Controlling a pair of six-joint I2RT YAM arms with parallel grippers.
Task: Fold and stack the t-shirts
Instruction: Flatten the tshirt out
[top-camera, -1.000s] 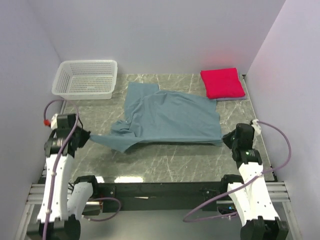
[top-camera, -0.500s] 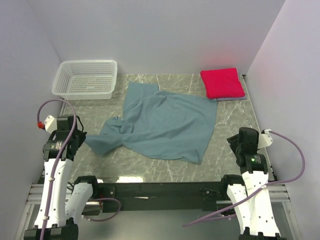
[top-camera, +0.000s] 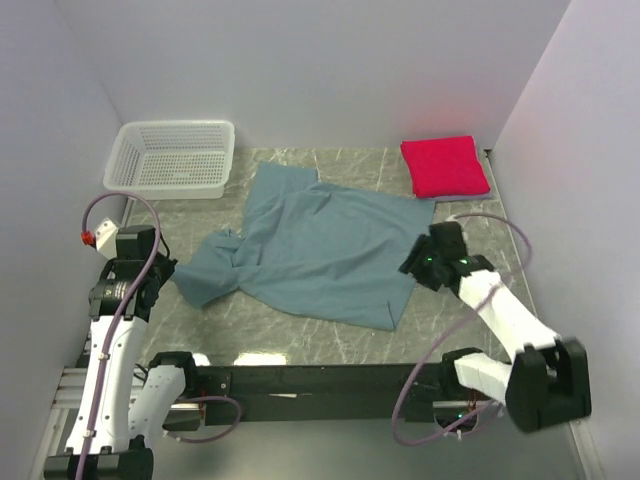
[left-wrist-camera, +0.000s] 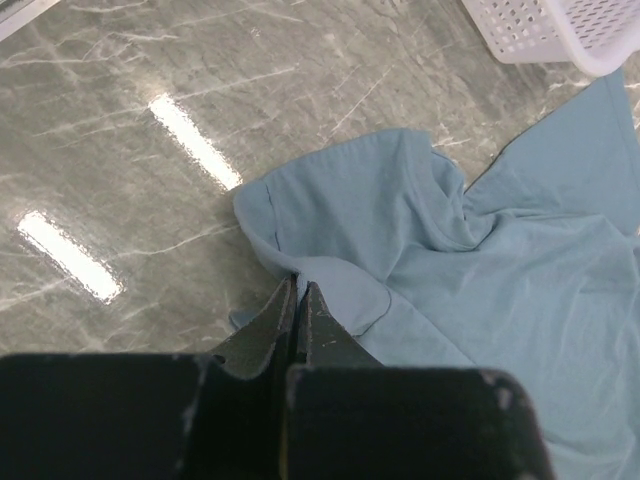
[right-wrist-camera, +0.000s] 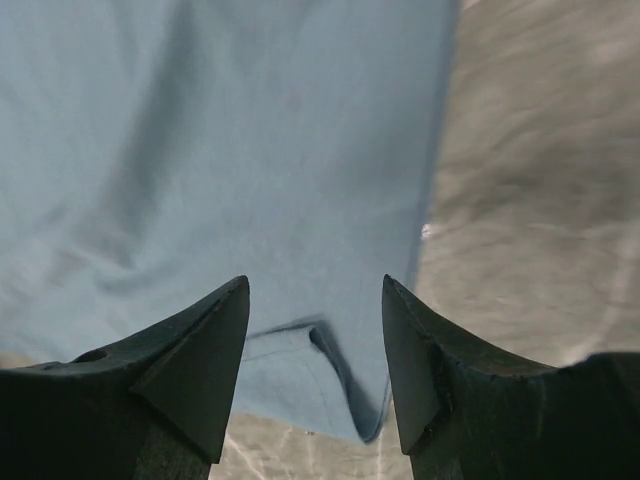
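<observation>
my left gripper (left-wrist-camera: 300, 298), fully closed, pinches the shirt (top-camera: 320, 250) at one corner as an anchor; my right gripper (right-wrist-camera: 315, 300) hangs open, empty, over its hem.

Left wrist view: white basket (left-wrist-camera: 560, 35) cut off at upper right; teal shirt (left-wrist-camera: 480, 260) runs off the right edge. Right wrist view: counter (right-wrist-camera: 540, 150) at right is blurred. Top view: lavender shirt (top-camera: 465, 198) shows only as a sliver under the crimson shirt (top-camera: 444, 165).
</observation>
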